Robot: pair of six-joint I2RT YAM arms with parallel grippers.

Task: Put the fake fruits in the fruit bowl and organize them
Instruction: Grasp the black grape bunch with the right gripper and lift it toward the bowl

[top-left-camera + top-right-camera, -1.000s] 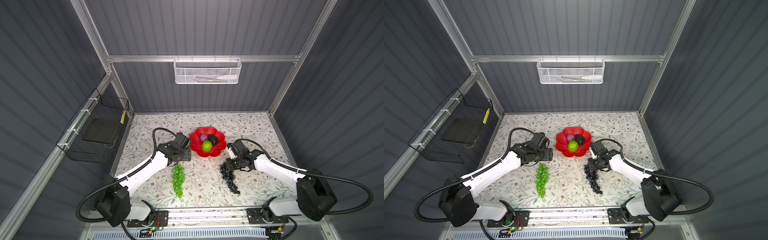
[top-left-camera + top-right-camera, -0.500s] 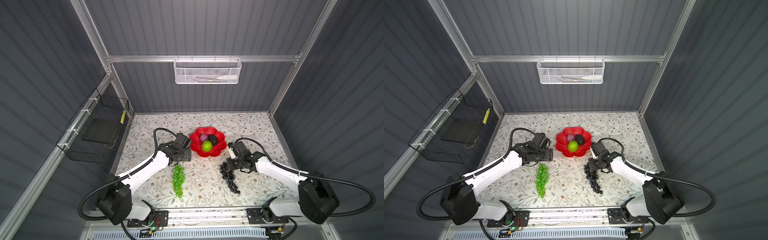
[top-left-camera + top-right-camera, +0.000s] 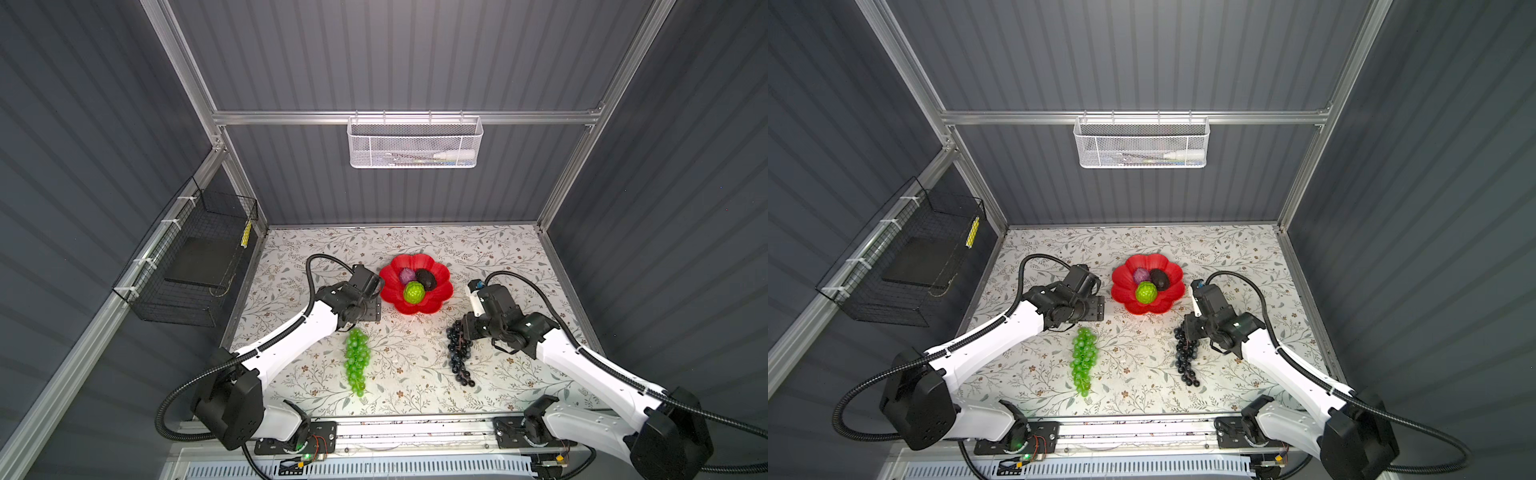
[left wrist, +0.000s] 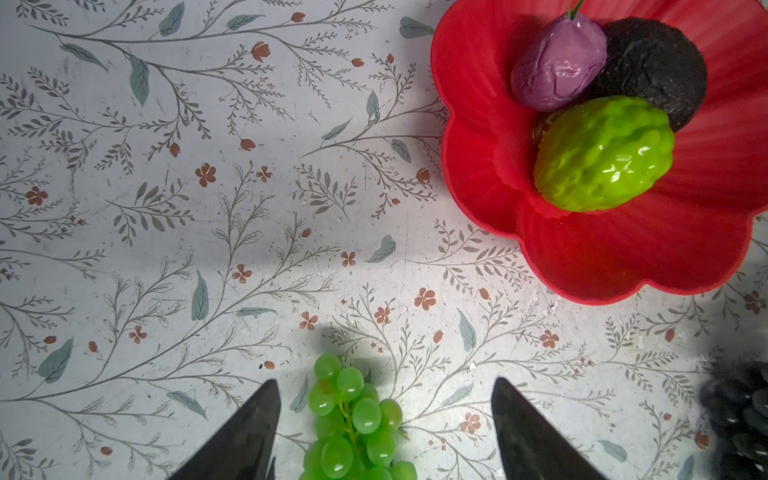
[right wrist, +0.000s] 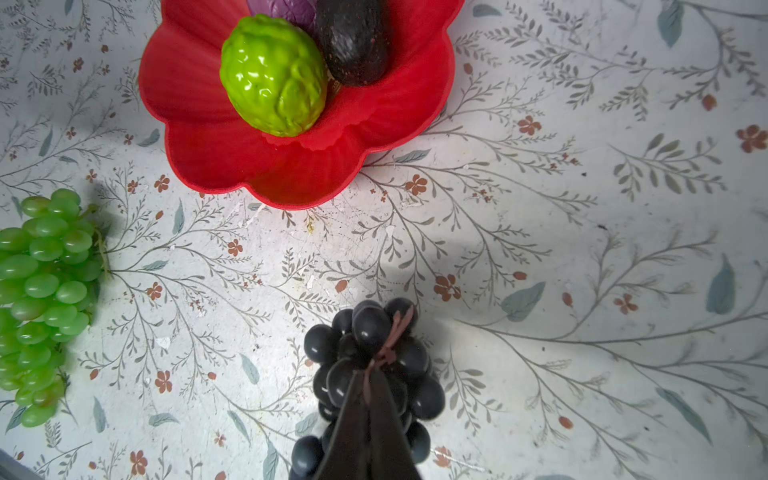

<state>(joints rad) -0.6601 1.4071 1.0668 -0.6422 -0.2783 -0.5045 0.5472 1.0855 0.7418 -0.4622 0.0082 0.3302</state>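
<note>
The red flower-shaped fruit bowl (image 3: 436, 301) (image 4: 623, 257) (image 5: 208, 158) holds a small purple fruit (image 3: 407, 275), a dark avocado (image 3: 427, 277) and a green bumpy ball (image 3: 414, 292). A green grape bunch (image 3: 356, 360) (image 4: 353, 415) lies on the floral mat in front of the bowl to the left. My left gripper (image 3: 365, 311) (image 4: 384, 379) hangs open over its top end, one finger on each side, touching nothing. A dark grape bunch (image 3: 458, 354) (image 5: 365, 332) is being lifted by its top end to the right. My right gripper (image 3: 463, 328) (image 5: 370, 374) is shut on its stem at the top end.
A white mesh basket (image 3: 414, 143) hangs on the back wall. A black wire basket (image 3: 195, 266) hangs on the left wall. The arms' base rail (image 3: 415, 428) runs along the mat's front edge. Grey panels wall in the mat on three sides.
My right gripper has closed on the stem of the dark grape bunch. The left arm has hardly moved and its gripper stays open.
</note>
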